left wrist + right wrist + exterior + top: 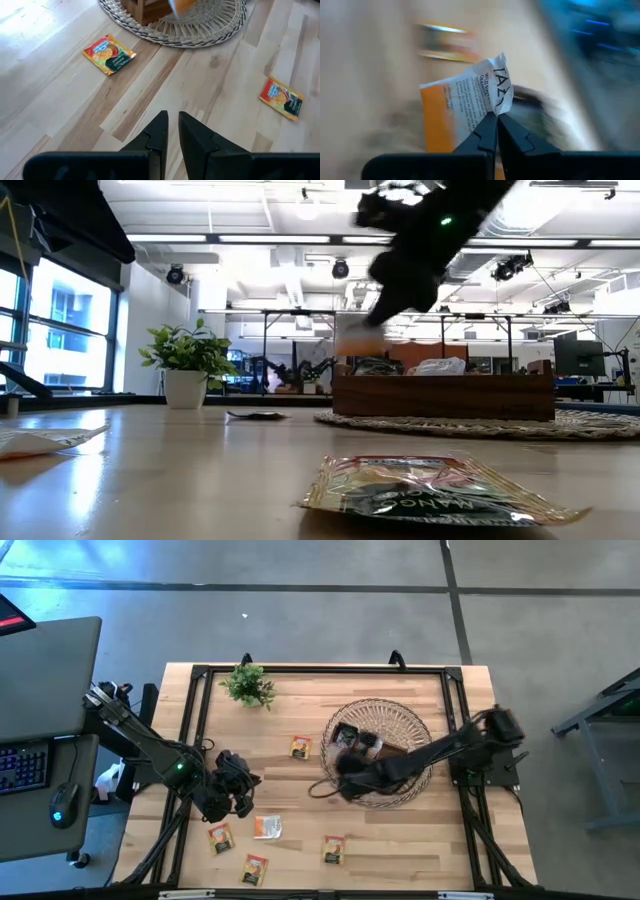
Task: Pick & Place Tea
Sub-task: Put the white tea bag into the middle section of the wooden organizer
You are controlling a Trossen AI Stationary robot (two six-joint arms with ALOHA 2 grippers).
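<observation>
While its two dark fingers were pinched together on the crumpled corner of a white-and-orange tea packet (pixel 470 100), the right gripper (pixel 496 122) hung over the near rim of the wicker basket (pixel 405 720), its arm reaching in from the table's right side. Inside the basket lay the brown wooden tray (pixel 445 392), with dark packets in it. The left gripper (pixel 172 125) hovered above bare table near the front left, its fingers nearly closed with a narrow gap between them and nothing held. Loose tea packets lay flat on the wooden table (pixel 300 700): one orange packet (pixel 300 746) just left of the basket, a white-and-orange one (pixel 267 828) beside the left gripper, and three more orange packets (pixel 333 849) along the front edge. A small green plant (pixel 249 686) stood at the back left corner.
</observation>
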